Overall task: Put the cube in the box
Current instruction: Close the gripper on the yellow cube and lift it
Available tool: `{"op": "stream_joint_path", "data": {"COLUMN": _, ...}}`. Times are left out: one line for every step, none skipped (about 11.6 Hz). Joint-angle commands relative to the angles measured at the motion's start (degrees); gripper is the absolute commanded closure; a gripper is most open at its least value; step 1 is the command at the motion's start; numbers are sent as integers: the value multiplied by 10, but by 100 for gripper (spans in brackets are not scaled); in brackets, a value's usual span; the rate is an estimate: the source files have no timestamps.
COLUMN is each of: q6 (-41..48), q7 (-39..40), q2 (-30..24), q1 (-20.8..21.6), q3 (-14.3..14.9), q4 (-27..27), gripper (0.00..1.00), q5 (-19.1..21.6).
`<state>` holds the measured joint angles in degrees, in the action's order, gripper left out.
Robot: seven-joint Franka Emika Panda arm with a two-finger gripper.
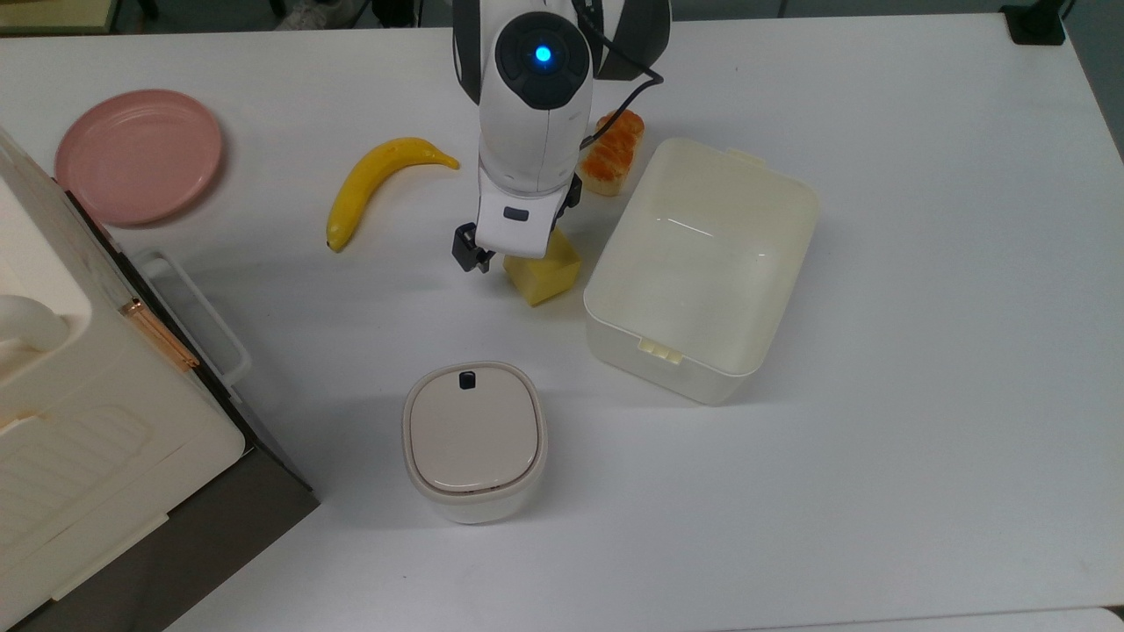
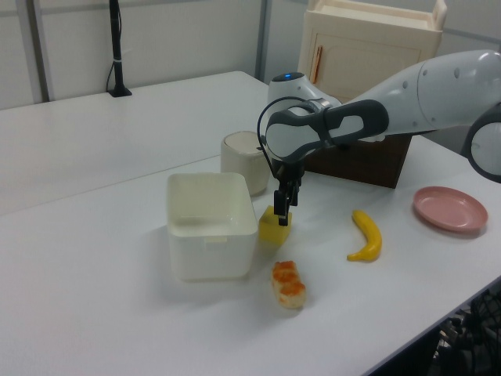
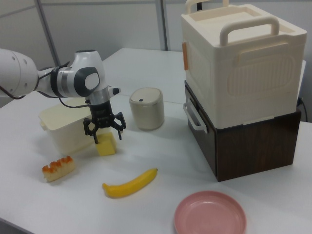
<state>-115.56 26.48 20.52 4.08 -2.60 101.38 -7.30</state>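
Cube (image 1: 546, 274) sits on the white tabletop (image 1: 922, 369) just beside the box (image 1: 702, 268), on the top view's left of it, a narrow strip of tabletop between them. Cube is near equal-sided, no clear long axis; in the top view it is turned diagonal to the box's near wall, one corner pointing toward the round-cornered bin (image 1: 474, 441).

Gripper (image 3: 104, 131) hangs over the cube, jaws spread wide, one finger on each side of it in the right view, tips down around the cube's upper part; contact cannot be told. Cube rests on the tabletop.

Box is open, nothing inside, its long axis running diagonal in the top view, clip tab (image 1: 660, 350) on the rim facing the bin.

Open room: wide bare tabletop on the top view's right of the box and below it toward the tabletop edge. On the cube's other side the banana (image 1: 373, 186) lies well apart, the bread roll (image 1: 612, 151) just beyond the box's far corner and partly behind the arm. Pink plate (image 1: 139, 155) far from the box, near the cream appliance (image 3: 239, 63) on its dark base.

Top view hides part of the cube's top under the wrist; right view shows both fingers and the cube's front face (image 3: 107, 144). Left view shows the cube (image 2: 275, 228) right against the box's (image 2: 210, 227) side, with the fingers seen edge-on.
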Motion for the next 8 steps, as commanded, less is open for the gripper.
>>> {"op": "stream_joint_path", "data": {"q6": 19, "q7": 6, "q2": -22, "q1": 8, "q3": 5, "q4": 8, "gripper": 0, "q5": -6}}
{"op": "stream_joint_path", "data": {"q6": 26, "q7": 7, "q2": -22, "q1": 9, "q3": 4, "q4": 8, "gripper": 0, "q5": -5}}
{"op": "stream_joint_path", "data": {"q6": 26, "q7": 6, "q2": -22, "q1": 12, "q3": 4, "q4": 9, "gripper": 0, "q5": -5}}
{"op": "stream_joint_path", "data": {"q6": 24, "q7": 2, "q2": -17, "q1": 13, "q3": 3, "q4": 10, "gripper": 0, "q5": -5}}
{"op": "stream_joint_path", "data": {"q6": 22, "q7": -5, "q2": -13, "q1": 21, "q3": 0, "q4": 11, "gripper": 0, "q5": -5}}
{"op": "stream_joint_path", "data": {"q6": 20, "q7": -11, "q2": -10, "q1": 27, "q3": 0, "q4": 12, "gripper": 8, "q5": -5}}
{"op": "stream_joint_path", "data": {"q6": 19, "q7": -17, "q2": -9, "q1": 28, "q3": -1, "q4": 11, "gripper": 19, "q5": -5}}
{"op": "stream_joint_path", "data": {"q6": 19, "q7": -17, "q2": -7, "q1": 29, "q3": -1, "q4": 9, "gripper": 31, "q5": -6}}
